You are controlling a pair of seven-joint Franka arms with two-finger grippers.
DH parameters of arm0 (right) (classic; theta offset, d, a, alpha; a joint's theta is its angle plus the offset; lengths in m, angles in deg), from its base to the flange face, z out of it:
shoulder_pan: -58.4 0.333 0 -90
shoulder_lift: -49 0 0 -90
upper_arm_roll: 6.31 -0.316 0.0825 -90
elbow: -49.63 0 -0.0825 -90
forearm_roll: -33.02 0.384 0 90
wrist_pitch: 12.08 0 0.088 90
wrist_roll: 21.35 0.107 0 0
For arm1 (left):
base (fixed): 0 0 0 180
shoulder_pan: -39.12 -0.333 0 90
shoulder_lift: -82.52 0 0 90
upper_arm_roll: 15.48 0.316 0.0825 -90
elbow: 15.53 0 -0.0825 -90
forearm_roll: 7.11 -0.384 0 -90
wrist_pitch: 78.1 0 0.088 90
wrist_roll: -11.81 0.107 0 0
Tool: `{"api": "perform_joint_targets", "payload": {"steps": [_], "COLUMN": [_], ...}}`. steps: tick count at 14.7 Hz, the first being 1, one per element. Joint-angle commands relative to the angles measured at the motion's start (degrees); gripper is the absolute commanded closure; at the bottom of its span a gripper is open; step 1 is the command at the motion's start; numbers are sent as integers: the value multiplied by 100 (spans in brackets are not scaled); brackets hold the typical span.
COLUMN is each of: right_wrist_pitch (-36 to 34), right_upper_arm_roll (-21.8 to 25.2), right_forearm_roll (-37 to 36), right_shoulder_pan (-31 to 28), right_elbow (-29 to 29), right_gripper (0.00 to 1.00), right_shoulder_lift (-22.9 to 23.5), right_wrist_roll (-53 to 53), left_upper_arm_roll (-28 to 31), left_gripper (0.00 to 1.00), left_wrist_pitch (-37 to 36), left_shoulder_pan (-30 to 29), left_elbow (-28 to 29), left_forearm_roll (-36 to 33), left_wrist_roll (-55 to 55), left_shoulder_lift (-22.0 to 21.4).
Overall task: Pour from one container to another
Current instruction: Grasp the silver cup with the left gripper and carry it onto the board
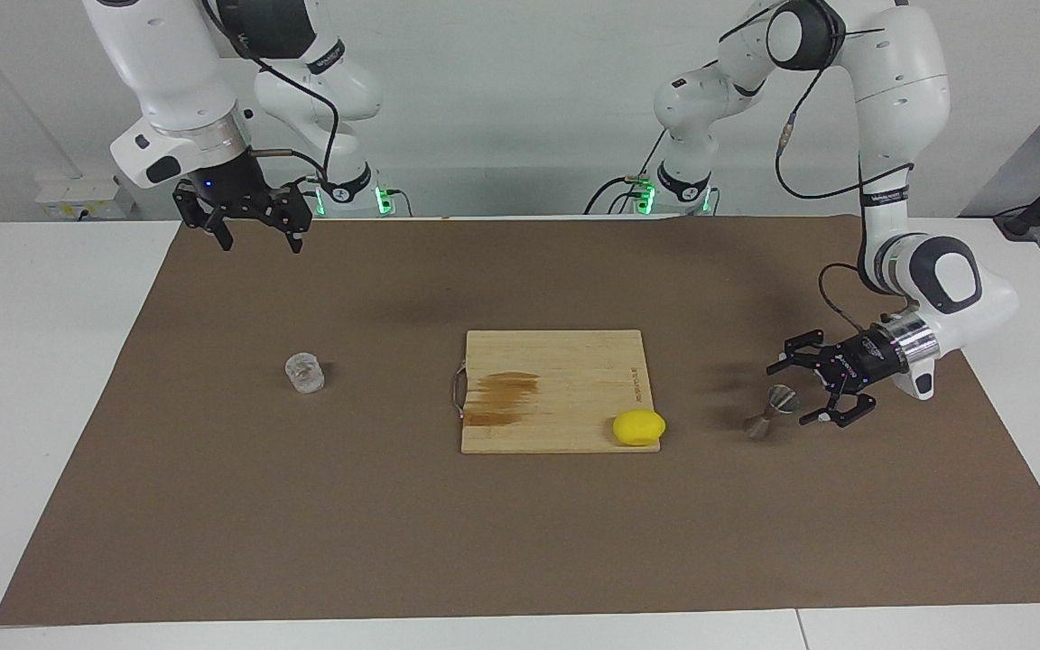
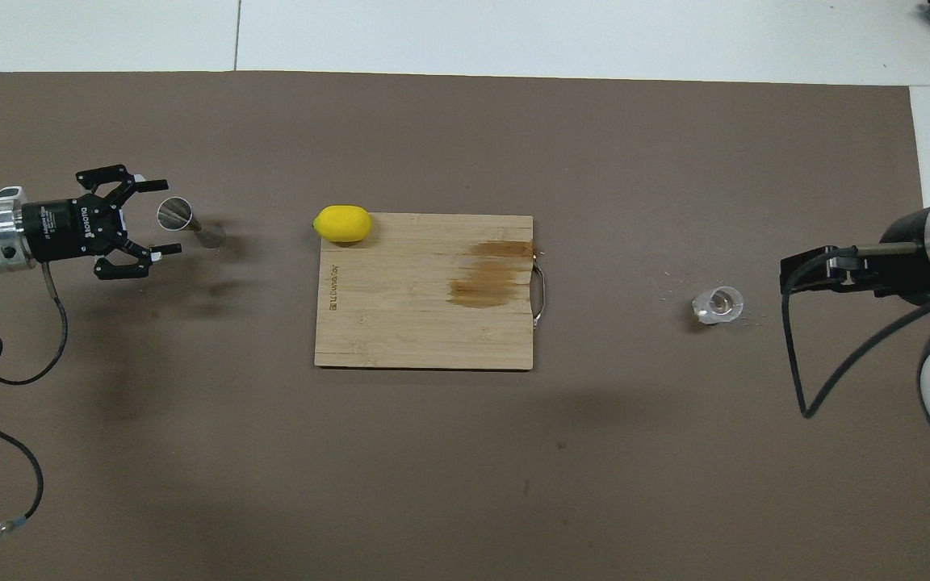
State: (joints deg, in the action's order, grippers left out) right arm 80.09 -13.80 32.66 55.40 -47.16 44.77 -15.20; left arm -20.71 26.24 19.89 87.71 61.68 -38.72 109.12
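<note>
i see my left gripper low by the silver jigger, fingers spread wide, not touching it. the glass tumbler stands on the brown mat near the right arm's end. my right gripper waits up high, fingers spread.

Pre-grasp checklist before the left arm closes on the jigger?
1. Left gripper open: ok.
2. Jigger upright on the mat: ok.
3. Jigger between the fingers: not ok, it stands just past the fingertips.
4. Tumbler upright, at the right arm's end: ok.
5. Right gripper open, raised, waiting: ok.
6. Liquid in tumbler: cannot tell.
</note>
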Motion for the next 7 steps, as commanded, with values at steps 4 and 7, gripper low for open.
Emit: {"api": "perform_joint_targets", "payload": {"steps": [4, 7], "right_wrist_pitch": [-76, -68], "right_upper_arm_roll": [-15, -6], "right_forearm_roll": [-122, -139], "right_shoulder_pan": [-43, -34], "right_elbow": [81, 213], "right_gripper": [1, 4], "right_shoulder_lift": [9, 71], "right_wrist_roll": [-228, -211], "left_upper_arm_roll": [4, 13], "left_gripper": [0, 1], "left_wrist_pitch": [200, 209], "left_shoulder_pan": [86, 69], "left_elbow": [127, 179], "left_forearm_roll": [152, 152], "left_wrist_roll": [123, 123], "left_shoulder_lift": [12, 12]}}
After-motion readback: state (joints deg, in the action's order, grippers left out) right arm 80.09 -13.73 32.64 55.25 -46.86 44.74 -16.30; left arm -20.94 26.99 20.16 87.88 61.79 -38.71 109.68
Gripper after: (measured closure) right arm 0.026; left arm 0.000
